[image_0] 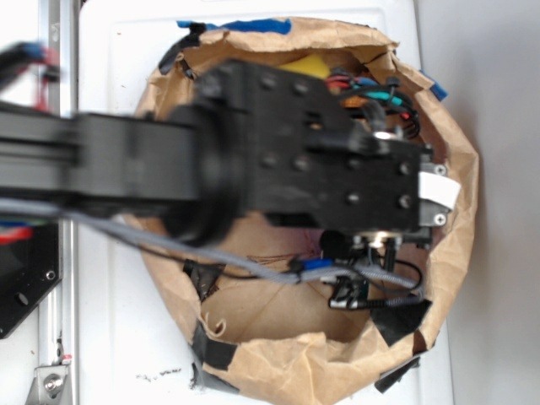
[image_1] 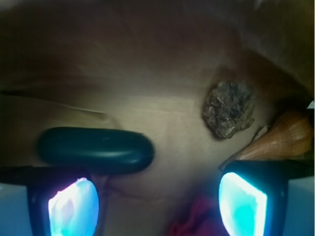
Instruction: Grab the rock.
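The rock (image_1: 229,109), a small lumpy grey-brown stone, lies on the brown paper floor in the wrist view, up and to the right of my gripper (image_1: 157,204). The glowing fingers (image_1: 74,206) stand wide apart with only paper and a bit of red between them, so the gripper is open. The rock is apart from both fingers. In the exterior view my black arm (image_0: 278,160) hangs over the paper bag and hides the rock.
A tan-orange spiral seashell (image_1: 285,140) lies just right of the rock, against the right finger. A dark green oblong object (image_1: 93,150) rests by the left finger. The crumpled paper bag wall (image_0: 456,169) rings everything; a yellow piece (image_0: 308,66) shows at its back.
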### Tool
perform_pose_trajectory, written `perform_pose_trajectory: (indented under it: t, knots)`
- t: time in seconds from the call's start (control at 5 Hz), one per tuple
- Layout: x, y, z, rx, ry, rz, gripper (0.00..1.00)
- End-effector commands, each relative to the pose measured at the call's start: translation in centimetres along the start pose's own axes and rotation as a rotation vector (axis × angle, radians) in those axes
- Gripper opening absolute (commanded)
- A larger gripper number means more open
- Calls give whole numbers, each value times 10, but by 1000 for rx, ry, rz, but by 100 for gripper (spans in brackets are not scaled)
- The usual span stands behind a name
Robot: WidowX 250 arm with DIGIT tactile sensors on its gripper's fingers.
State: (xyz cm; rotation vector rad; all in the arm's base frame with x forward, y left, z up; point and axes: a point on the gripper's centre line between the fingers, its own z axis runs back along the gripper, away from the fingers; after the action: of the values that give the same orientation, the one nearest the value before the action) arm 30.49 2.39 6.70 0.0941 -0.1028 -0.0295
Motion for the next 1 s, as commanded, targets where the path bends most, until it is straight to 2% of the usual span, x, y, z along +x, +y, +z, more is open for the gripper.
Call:
perform_pose_trajectory:
  t: [0.0, 0.6, 0.8]
  knots:
    - [15, -2, 16, 19, -84, -16, 100]
    - [15, -2, 16, 19, -84, -16, 100]
    - [16, 6, 13, -33, -50, 59, 100]
